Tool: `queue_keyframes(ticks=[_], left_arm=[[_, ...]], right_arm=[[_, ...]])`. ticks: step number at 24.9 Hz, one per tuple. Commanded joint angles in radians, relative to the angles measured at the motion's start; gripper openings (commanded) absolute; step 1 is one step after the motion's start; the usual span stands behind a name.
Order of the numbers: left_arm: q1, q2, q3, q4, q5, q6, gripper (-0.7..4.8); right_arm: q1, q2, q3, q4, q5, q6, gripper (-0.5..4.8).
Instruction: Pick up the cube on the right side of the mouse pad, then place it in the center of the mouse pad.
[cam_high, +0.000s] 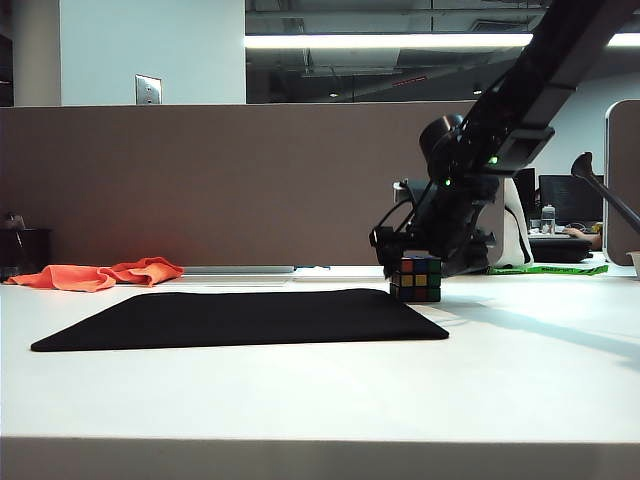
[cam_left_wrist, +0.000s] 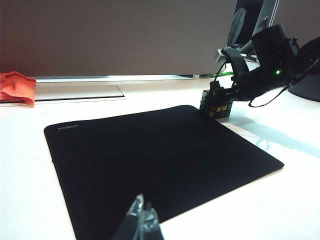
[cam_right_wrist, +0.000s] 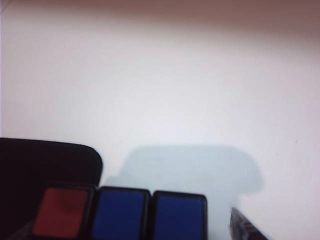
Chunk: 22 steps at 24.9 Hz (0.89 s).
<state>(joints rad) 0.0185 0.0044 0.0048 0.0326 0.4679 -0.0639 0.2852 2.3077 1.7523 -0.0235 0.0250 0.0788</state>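
Observation:
The cube (cam_high: 416, 279) stands on the white table just off the far right corner of the black mouse pad (cam_high: 240, 318). My right gripper (cam_high: 416, 258) has come down from the upper right and stands open over the cube, a finger on each side. In the right wrist view the cube (cam_right_wrist: 125, 215) shows one red and two blue stickers, with a gap to the one visible fingertip (cam_right_wrist: 244, 227) and the mouse pad (cam_right_wrist: 40, 160) corner beside it. The left wrist view shows the cube (cam_left_wrist: 216, 107), the right gripper (cam_left_wrist: 221, 96) above it, and my left gripper (cam_left_wrist: 143, 217) shut and empty over the mouse pad's (cam_left_wrist: 150, 155) near edge.
An orange cloth (cam_high: 100, 274) lies at the far left by the brown partition (cam_high: 200, 180). A flat silver slab (cam_left_wrist: 75, 91) lies behind the pad. A green strip (cam_high: 550, 268) and desk clutter sit behind the right arm.

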Motion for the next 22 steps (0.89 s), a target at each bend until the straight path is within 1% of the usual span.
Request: queue_keyframes(ticks=[1, 10, 14, 15, 19, 20, 22], left_arm=[[0.0, 0.001, 0.003, 0.01, 0.004, 0.004, -0.06], [0.0, 0.001, 0.003, 0.01, 0.004, 0.004, -0.06], [0.0, 0.001, 0.003, 0.01, 0.004, 0.004, -0.06], [0.0, 0.001, 0.003, 0.01, 0.003, 0.004, -0.06], [0.001, 0.001, 0.003, 0.01, 0.004, 0.004, -0.06], [0.0, 0.001, 0.003, 0.01, 0.004, 0.004, -0.06], [0.0, 0.001, 0.003, 0.01, 0.003, 0.004, -0.06]], right_arm=[[0.0, 0.0, 0.004, 0.024, 0.018, 0.003, 4.79], [-0.003, 0.005, 0.004, 0.051, 0.025, 0.003, 4.79], [-0.003, 0.012, 0.004, 0.043, 0.024, 0.003, 4.58], [-0.003, 0.013, 0.004, 0.041, 0.024, 0.003, 4.49], [-0.003, 0.013, 0.004, 0.035, 0.025, 0.003, 3.74], [-0.003, 0.013, 0.004, 0.035, 0.025, 0.003, 3.64], [-0.003, 0.013, 0.004, 0.035, 0.025, 0.003, 3.62]])
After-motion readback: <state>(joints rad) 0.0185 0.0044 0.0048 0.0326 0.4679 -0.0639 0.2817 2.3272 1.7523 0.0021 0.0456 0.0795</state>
